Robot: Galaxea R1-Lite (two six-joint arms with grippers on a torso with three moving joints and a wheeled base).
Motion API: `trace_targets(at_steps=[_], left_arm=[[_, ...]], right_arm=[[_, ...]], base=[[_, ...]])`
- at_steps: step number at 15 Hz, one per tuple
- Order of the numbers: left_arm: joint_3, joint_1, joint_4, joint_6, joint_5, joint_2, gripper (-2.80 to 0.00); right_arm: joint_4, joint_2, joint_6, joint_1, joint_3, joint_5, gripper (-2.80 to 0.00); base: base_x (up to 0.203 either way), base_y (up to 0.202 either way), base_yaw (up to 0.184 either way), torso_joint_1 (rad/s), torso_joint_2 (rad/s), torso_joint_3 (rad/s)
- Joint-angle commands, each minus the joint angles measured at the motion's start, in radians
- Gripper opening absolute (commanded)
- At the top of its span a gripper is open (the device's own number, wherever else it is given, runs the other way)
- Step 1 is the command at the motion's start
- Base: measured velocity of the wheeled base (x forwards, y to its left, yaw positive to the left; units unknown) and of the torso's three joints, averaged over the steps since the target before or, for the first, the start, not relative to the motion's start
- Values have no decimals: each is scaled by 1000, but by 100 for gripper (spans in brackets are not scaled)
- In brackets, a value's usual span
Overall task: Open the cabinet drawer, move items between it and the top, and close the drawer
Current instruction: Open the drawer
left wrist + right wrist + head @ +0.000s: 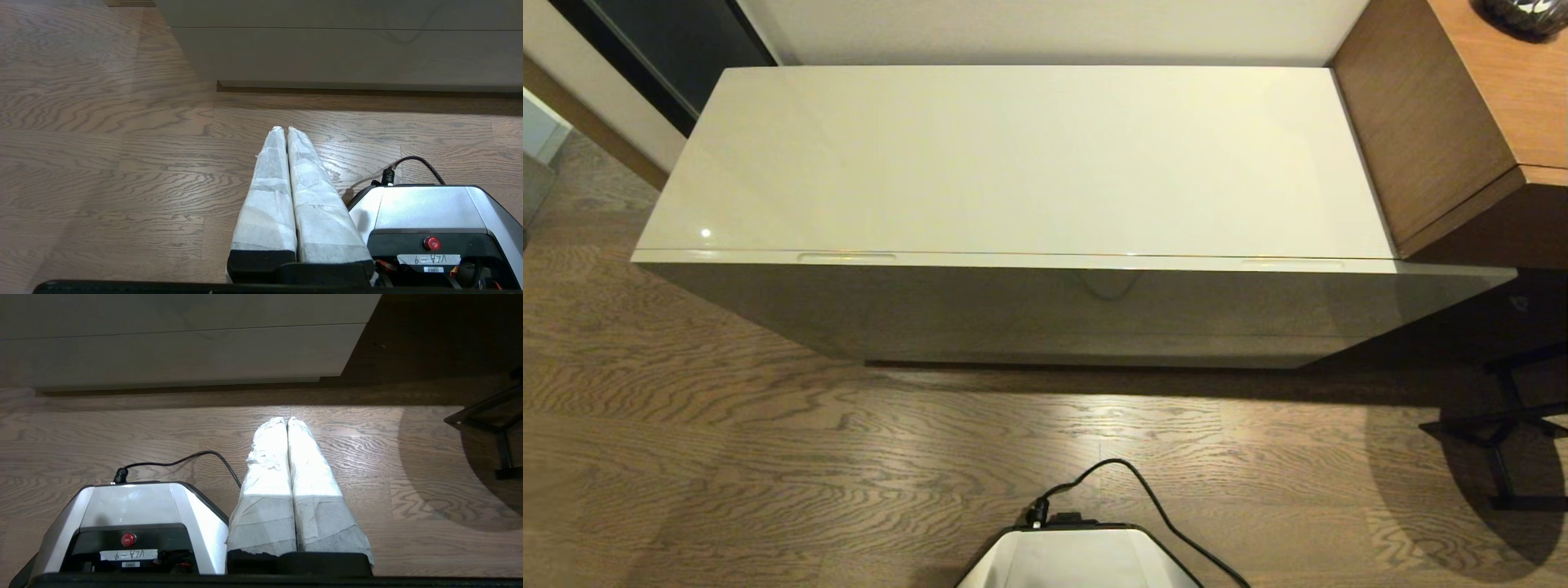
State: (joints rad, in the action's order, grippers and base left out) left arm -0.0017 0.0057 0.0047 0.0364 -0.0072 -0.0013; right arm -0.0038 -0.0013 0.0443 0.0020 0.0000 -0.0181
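Observation:
The low cabinet's glossy cream-white top (1029,155) fills the middle of the head view and is bare. Along its front edge runs the cabinet drawer (1045,302), pushed in, with two narrow oval recesses (846,257) on its rim. The items are out of view. Neither arm shows in the head view. My left gripper (284,130) hangs low over the wooden floor beside the base, its white-wrapped fingers pressed together, holding nothing. My right gripper (287,420) hangs the same way on the other side, shut and empty. The cabinet front (347,53) stands ahead of both.
A brown wooden desk (1462,114) butts against the cabinet's right end. A black metal stand (1503,425) sits on the floor at the right. My white base (1078,559) with its black cable (1152,498) is at the near edge. A dark panel (662,49) is at far left.

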Motion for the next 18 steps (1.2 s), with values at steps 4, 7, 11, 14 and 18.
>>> trace_targets(at_steps=[4,7,11,14,18], left_arm=[[-43,0,28,64,-8,25,-280],[-375,1,195,-27,2,266,-280],[-900,1,654,-177,-5,832,-280],[-1092,-1,683,-234,-142,1185,-280],[-1162,-3,287,-346,-255,1454,-280]], right_arm=[[-1,-14,0,0,3,0,-280],[-1,-14,0,1,3,0,-280],[-1,-14,0,1,3,0,-280],[0,-14,-13,0,2,2,-280],[1,-14,-17,1,2,6,-280]], base=[[0,0,0,0,0,0],[0,0,0,0,0,0],[0,0,0,0,0,0],[0,0,0,0,0,0],[0,0,0,0,0,0]])
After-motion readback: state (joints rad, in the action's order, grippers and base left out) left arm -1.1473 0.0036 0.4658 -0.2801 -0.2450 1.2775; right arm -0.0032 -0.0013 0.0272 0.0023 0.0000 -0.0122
